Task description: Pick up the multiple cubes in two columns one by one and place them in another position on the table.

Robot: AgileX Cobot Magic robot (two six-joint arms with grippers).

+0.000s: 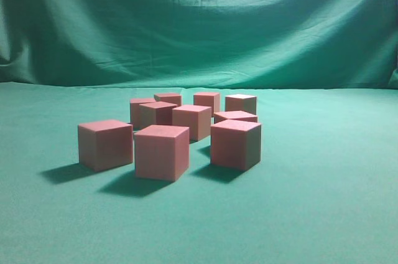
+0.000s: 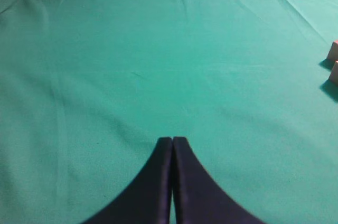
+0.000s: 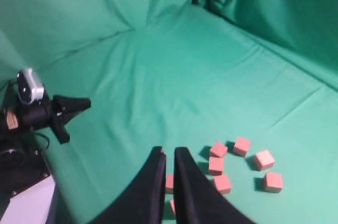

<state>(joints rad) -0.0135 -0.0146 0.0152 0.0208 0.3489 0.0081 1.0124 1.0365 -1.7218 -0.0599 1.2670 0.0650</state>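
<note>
Several reddish-pink cubes stand in a loose cluster on the green table [image 1: 323,183]. The nearest ones [image 1: 161,152] [image 1: 106,144] [image 1: 236,144] are in front and smaller-looking ones [image 1: 192,121] behind. No gripper shows in the exterior view. My left gripper [image 2: 172,140] is shut and empty, low over bare cloth; two cubes [image 2: 333,50] peek in at that view's right edge. My right gripper [image 3: 169,151] is high above the table, empty, its fingers nearly together with a thin slit. The cubes [image 3: 215,165] lie far below it, just right of the fingers, some hidden behind them.
A wrinkled green cloth backdrop [image 1: 199,21] hangs behind the table. In the right wrist view a small camera on a black mount [image 3: 31,89] stands at the left edge, with a white surface [image 3: 26,203] below it.
</note>
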